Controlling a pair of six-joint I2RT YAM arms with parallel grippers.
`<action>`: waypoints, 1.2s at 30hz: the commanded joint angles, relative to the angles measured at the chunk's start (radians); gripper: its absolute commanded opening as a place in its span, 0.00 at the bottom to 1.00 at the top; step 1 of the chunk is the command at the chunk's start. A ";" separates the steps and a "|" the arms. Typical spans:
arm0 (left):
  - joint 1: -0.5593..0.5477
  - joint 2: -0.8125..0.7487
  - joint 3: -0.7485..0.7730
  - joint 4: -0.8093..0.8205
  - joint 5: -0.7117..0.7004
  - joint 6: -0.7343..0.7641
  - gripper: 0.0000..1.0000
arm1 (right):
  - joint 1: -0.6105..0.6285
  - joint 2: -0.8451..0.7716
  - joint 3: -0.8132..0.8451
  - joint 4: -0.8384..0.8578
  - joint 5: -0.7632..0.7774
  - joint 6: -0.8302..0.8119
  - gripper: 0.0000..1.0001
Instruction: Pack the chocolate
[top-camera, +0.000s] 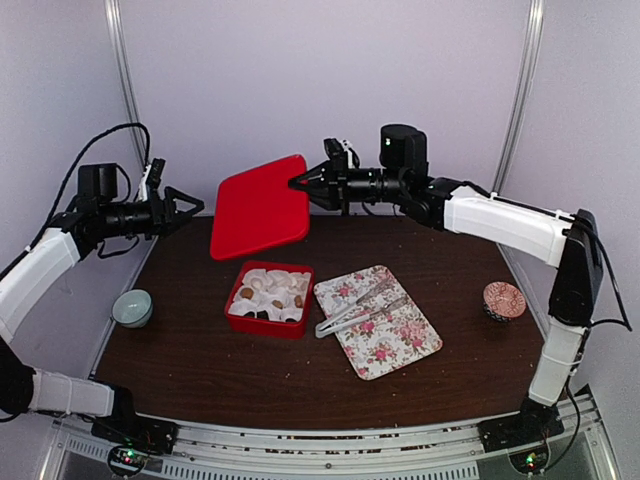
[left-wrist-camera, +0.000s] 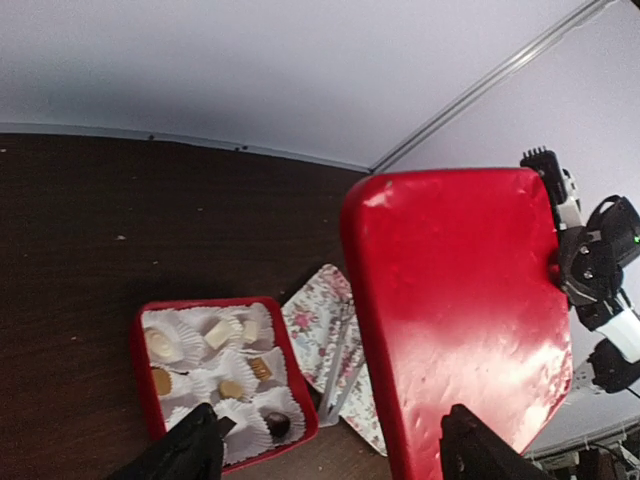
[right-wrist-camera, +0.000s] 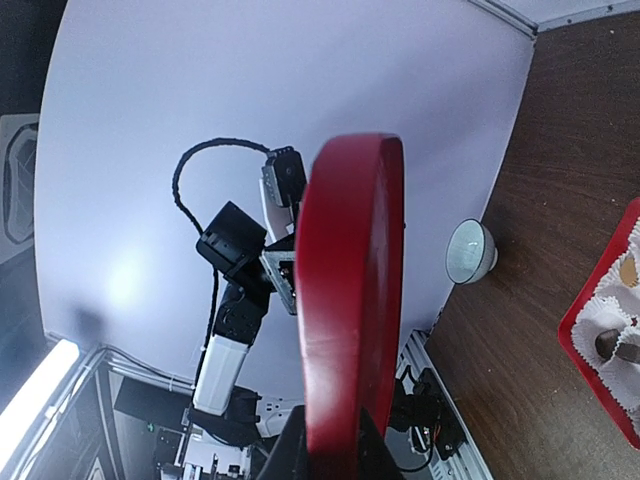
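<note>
Top external: R pincer (top-camera: 297, 183) grips 1 lid (top-camera: 260, 207); 1 box (top-camera: 265, 327), 2 bowls (top-camera: 132, 307).

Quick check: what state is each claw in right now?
Left claw: open, holding nothing.
Right claw: closed on the edge of the red lid.

The dark brown wooden surface (top-camera: 200, 360) carries four things. A red box (top-camera: 265, 326) stands near its middle. A rose-printed tray (top-camera: 400, 345) lies just beside the box at 3 o'clock. A pale green bowl (top-camera: 132, 308) sits at the 9 o'clock edge, and a small pink patterned dish (top-camera: 503, 300) at the 3 o'clock edge.
</note>
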 joint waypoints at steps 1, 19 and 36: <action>0.008 0.015 0.013 -0.139 -0.198 0.095 0.78 | 0.017 0.059 -0.028 0.108 0.092 0.091 0.00; 0.020 0.230 -0.076 -0.143 -0.281 0.188 0.76 | 0.106 0.337 -0.016 0.267 0.305 0.225 0.00; 0.000 0.482 -0.060 -0.070 -0.193 0.255 0.66 | 0.102 0.340 -0.169 0.354 0.301 0.215 0.00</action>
